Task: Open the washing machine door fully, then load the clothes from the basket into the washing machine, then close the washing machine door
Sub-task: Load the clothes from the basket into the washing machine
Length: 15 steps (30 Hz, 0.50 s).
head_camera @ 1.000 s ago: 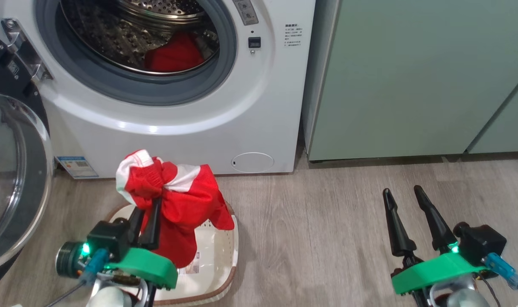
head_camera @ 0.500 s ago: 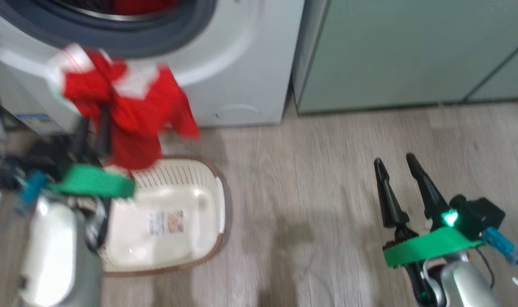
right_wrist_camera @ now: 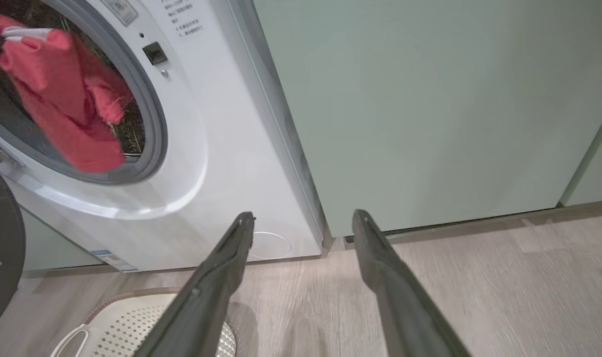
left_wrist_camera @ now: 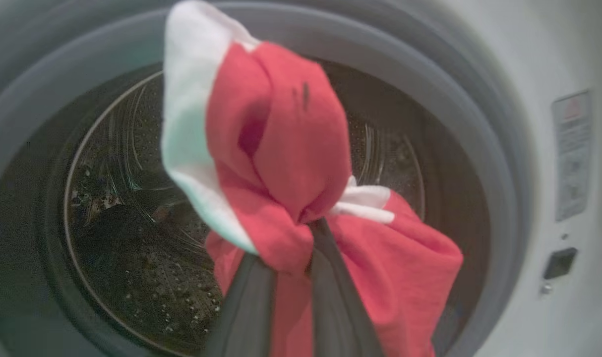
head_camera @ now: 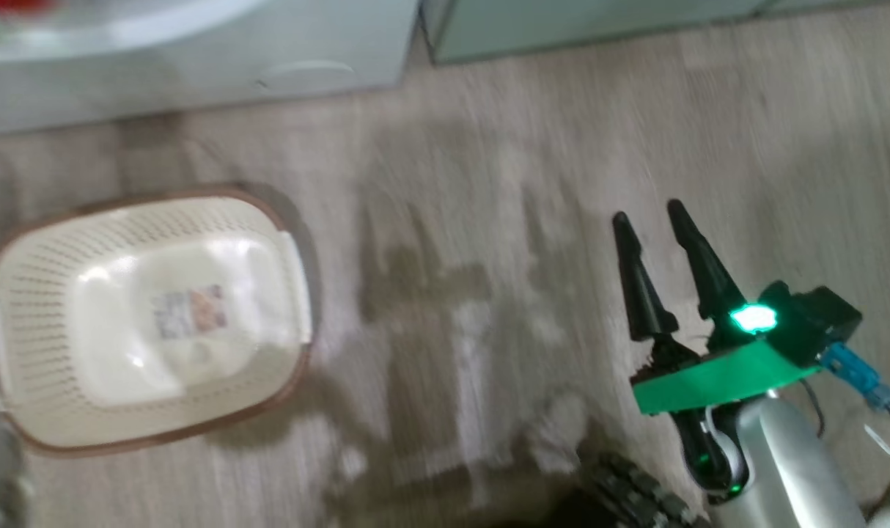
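Grey-brown wood-look plank floor [right_wrist_camera: 479, 277]; pale green cabinets [right_wrist_camera: 420, 109] with a dark gap along the base.

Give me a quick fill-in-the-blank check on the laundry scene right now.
1. The left gripper is shut on a mostly ____ garment.
2. The basket on the floor is ____.
3. The right gripper has its jaws standing ____.
4. The garment hangs before the washing machine and its steel ____.
Missing: red; empty; open; drum.

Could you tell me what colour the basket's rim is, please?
Brown, around the cream basket; clearest in the head view.
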### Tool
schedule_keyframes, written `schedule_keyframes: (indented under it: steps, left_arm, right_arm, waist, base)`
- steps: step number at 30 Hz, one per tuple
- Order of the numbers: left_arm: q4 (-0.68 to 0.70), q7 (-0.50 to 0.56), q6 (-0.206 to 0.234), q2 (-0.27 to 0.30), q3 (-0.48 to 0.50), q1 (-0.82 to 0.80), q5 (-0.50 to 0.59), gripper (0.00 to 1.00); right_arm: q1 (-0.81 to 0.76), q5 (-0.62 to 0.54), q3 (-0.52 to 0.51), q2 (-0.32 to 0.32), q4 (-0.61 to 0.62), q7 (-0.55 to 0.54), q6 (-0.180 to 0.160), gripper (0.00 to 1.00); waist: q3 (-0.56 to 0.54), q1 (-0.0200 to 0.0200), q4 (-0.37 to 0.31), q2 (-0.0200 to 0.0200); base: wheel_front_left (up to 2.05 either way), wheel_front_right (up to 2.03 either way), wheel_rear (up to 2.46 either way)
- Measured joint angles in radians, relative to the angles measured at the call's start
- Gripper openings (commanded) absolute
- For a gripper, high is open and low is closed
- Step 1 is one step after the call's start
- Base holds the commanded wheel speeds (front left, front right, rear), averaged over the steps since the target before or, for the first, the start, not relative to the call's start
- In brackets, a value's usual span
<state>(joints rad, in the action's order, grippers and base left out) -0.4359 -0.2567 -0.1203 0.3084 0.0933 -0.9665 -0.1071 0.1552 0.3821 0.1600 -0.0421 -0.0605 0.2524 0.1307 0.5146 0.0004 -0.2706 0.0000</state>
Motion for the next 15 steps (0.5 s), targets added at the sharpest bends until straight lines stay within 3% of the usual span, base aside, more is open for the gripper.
schedule_keyframes:
  steps: [10,15]
  left_arm:
    - [-0.289,0.095,-0.009,0.227,-0.163,-0.473,0.047,0.0]
    - [-0.403,0.112,-0.01,0.3,-0.252,-0.64,0.046,0.0]
  right_arm:
    - [0.069,0.112,0.09,0.001,0.035,0.0,0.0,1.0]
    - [0.072,0.147,0.131,0.001,0.043,0.0,0.0,1.0]
  waist:
    - [0.172,-0.0001,-0.141,0.0]
    - [0.231,-0.0001,-0.211,0.0]
  base:
    - [0.0,0.0,0.0]
    - [0.0,0.0,0.0]
